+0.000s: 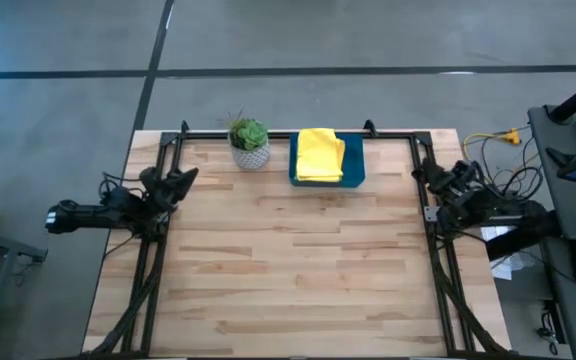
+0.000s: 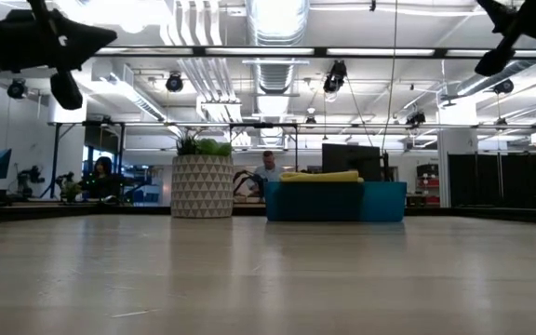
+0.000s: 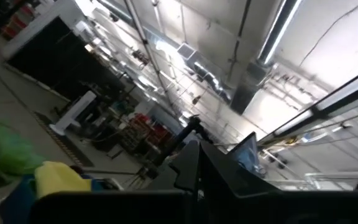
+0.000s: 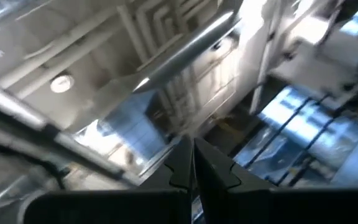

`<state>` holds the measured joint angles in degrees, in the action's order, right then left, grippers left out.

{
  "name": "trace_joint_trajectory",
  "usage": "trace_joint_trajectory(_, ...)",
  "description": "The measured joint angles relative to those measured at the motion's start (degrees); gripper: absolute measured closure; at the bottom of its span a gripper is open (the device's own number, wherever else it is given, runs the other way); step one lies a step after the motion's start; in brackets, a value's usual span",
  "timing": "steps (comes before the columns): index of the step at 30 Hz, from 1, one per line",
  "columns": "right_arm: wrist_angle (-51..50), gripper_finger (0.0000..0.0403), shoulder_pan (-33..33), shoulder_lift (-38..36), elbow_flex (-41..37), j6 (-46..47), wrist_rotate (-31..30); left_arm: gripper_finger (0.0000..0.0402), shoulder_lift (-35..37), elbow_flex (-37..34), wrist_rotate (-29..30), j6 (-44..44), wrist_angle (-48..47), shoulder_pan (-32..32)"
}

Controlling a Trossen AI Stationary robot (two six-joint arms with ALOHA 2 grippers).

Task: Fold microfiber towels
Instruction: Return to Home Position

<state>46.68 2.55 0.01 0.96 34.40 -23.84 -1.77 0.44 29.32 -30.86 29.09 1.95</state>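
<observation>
My left claw [image 1: 176,182] hung above the left edge of the wooden table [image 1: 288,270], level with the far half of the board and well apart from everything on it. It was clenched on nothing. In my left wrist view the two dark fingers [image 3: 194,155] met in a single point, aimed up at the ceiling lights.

To its right, near the far edge of the table, a small potted plant [image 1: 249,142] stood upright in a white patterned pot [image 2: 202,186]. Just beside the plant on its right sat the teal-blue plastic tray [image 1: 357,170], close to the pot but not touching it. The yellow towel [image 1: 320,155] lay folded in that tray, filling its left and middle part and leaving a strip of tray bare on the right. From table height, the yellow towel [image 2: 320,176] showed as a flat layer rising just over the tray's rim [image 2: 342,201]. Whatever lay beneath it was hidden from me. Beyond the tray, a person [image 2: 268,168] sat in the room behind.

My right claw [image 1: 434,177] hung above the right edge of the table, about opposite the left one and well clear of the tray. It too was clenched and empty. In my right wrist view its fingers [image 4: 182,163] pressed together with only a thin seam between them.
</observation>
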Motion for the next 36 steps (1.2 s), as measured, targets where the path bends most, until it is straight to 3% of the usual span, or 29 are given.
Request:
trace_joint_trajectory(2,1.4,0.0394,2.1,0.0,0.0,-3.5,-4.2,0.0401,0.3,0.0,1.3,-0.2,-1.5,0.0)
trace_joint_trajectory(8,-0.9,0.0394,5.5,0.0,-0.5,-5.3,-4.4,0.0401,0.3,-0.1,1.2,-1.3,-8.6,0.3)
trace_joint_trajectory(12,-12.0,0.0394,5.7,0.0,-0.5,1.6,-4.7,0.0401,0.3,-0.1,2.7,-8.3,-17.0,0.3)
trace_joint_trajectory(15,-17.6,0.0394,5.7,0.0,-0.5,5.7,-4.3,0.0401,0.3,-0.1,-1.7,-12.7,-21.8,0.3)
trace_joint_trajectory(18,-24.3,0.0394,5.7,0.0,-0.5,8.2,-3.2,0.0401,0.3,-0.1,-7.7,-12.2,-24.8,0.4)
trace_joint_trajectory(23,-42.7,0.0394,5.7,0.5,-0.4,13.1,-3.7,0.0401,-1.5,-0.1,-8.5,-9.0,-25.2,0.4)
trace_joint_trajectory(25,-43.5,0.0394,5.7,1.4,-0.3,14.3,-3.6,0.0401,-2.5,-0.1,-8.6,-8.9,-25.2,0.3)
trace_joint_trajectory(29,-43.4,0.0394,5.7,2.1,0.1,11.1,-2.0,0.0401,-5.0,-0.1,-9.2,-8.8,-25.3,0.3)
trace_joint_trajectory(36,-45.9,0.0394,5.7,2.8,0.3,-6.4,5.6,0.0401,-9.7,-0.2,-9.7,-8.8,-25.3,0.3)
